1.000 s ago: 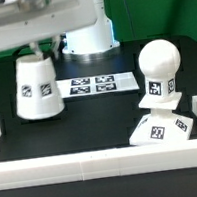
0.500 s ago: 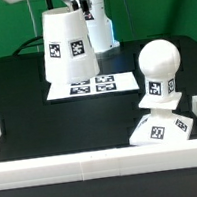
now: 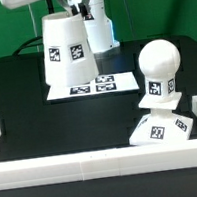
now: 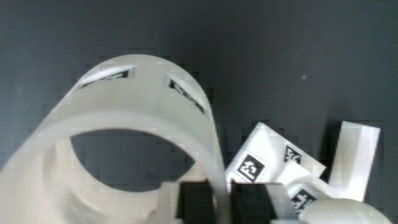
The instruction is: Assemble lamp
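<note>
Nearest the exterior camera runs a long white border rail (image 3: 105, 164), with two shorter rails at the desk's (image 3: 16, 97) side edges — they fence the work area so loose parts stay within reach.

Just behind the front rail, on the exterior view's right, sits the lamp's base (image 3: 159, 129), low and slope-sided, flat on the desk. The ball-shaped bulb (image 3: 160, 66) stands upright on top of it, its tagged neck going into the base, so that joint looks already made. That leaves the shade as the remaining part, by my reading.

Farther back, in the middle, the marker board (image 3: 95, 86) lies flat on the desk and carries only its tags.

Above the board's end on the exterior view's left hangs the shade (image 3: 68, 49), lifted clear of the desk and close to upright, narrow end up and wide mouth down — the way it would need to face to drop over the bulb. It is well apart from the bulb, off to the exterior view's left and higher.

The wrist view shows why it hangs there: the fingers (image 4: 201, 196) are clamped on the shade's wall at the rim of its open end (image 4: 125, 150), one inside and one outside, as far as the dark tips show. Gripping the wall keeps the mouth free.

Behind all this stands the arm's white body (image 3: 91, 17).
</note>
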### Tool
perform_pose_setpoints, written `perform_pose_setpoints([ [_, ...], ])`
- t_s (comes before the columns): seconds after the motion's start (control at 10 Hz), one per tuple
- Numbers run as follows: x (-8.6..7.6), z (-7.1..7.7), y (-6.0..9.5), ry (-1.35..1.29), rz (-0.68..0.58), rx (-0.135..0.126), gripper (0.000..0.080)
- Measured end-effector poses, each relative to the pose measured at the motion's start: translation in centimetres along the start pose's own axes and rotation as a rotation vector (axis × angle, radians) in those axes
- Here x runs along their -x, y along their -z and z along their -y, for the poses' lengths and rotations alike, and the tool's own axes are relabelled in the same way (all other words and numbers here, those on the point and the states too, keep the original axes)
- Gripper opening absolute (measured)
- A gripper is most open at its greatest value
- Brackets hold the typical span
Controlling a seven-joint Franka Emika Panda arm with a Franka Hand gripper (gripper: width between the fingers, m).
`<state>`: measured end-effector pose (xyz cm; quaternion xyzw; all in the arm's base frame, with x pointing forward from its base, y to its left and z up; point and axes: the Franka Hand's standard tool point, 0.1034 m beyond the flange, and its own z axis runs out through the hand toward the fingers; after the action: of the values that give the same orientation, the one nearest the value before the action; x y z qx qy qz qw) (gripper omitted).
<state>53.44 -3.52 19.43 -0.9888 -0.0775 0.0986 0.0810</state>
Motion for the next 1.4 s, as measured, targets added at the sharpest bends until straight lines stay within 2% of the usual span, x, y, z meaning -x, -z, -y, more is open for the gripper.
perform_pose_setpoints([
  [0.2,-1.4,3.5,2.4,-0.018,0.003,-0.003,0.0044],
  [0.4,-2.2,6.0,4.6,-0.028,0.001,-0.002,0.0044],
  [0.6,-3.4,8.6,5.9,-0.041,-0.008,0.003,0.0044],
  [0.7,-4.2,9.5,6.3,-0.036,-0.016,0.004,0.0044],
  [0.8,-5.3,10.3,6.1,-0.028,-0.019,0.004,0.0044],
  [1.0,-7.2,11.5,4.5,-0.017,-0.014,0.003,0.0044],
  [1.2,-8.0,11.4,1.6,-0.015,0.003,0.002,0.0044],
  [1.4,-8.0,11.3,1.1,-0.017,0.01,0.002,0.0044],
])
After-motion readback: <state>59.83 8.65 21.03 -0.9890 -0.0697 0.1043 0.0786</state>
